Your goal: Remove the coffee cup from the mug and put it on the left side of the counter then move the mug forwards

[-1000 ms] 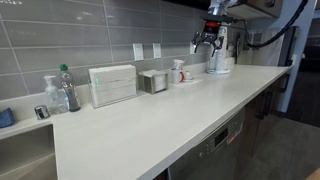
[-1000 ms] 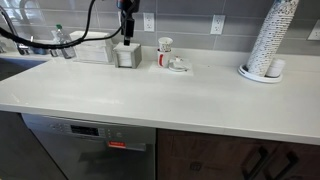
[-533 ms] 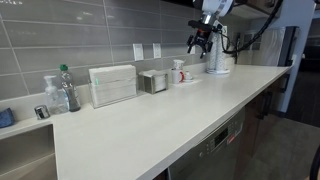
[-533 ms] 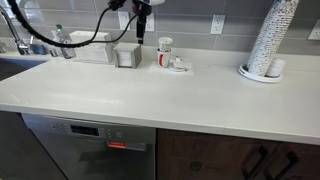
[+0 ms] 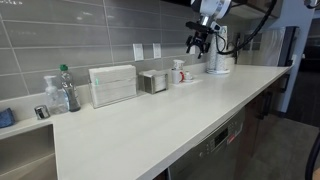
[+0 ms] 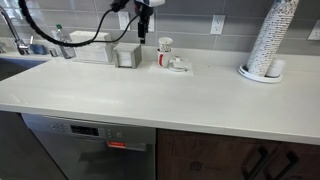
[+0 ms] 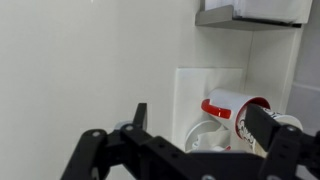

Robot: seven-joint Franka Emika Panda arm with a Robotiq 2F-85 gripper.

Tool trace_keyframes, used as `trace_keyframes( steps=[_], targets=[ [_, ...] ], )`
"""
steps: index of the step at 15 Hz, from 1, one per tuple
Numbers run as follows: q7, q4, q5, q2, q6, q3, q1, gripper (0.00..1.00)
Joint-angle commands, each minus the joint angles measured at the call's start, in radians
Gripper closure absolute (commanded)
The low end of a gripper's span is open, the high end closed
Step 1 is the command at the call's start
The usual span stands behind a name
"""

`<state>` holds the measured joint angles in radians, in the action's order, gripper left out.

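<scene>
Exterior views both show the gripper (image 5: 201,44) hanging in the air with its jaws spread and nothing between them, above the back of the bench (image 6: 200,100). The mug (image 6: 164,60) stands by the tiled wall, just beside a square metal container (image 6: 127,55), with the coffee cup (image 6: 165,44) standing inside the mug.

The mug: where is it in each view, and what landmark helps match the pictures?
In an exterior view: mug right of centre, by the wall.
In an exterior view: mug near centre, by the wall.
Wrist view: mug lower right, seen sideways.
Landmark: square metal container beside it in both exterior views.
</scene>
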<state>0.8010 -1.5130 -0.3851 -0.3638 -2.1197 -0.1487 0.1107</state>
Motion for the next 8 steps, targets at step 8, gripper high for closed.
trace_keyframes(
  steps=[8],
  targets=[
    [0.588, 0.206, 0.062, -0.192, -0.154, -0.012, -0.060, 0.00]
  ],
)
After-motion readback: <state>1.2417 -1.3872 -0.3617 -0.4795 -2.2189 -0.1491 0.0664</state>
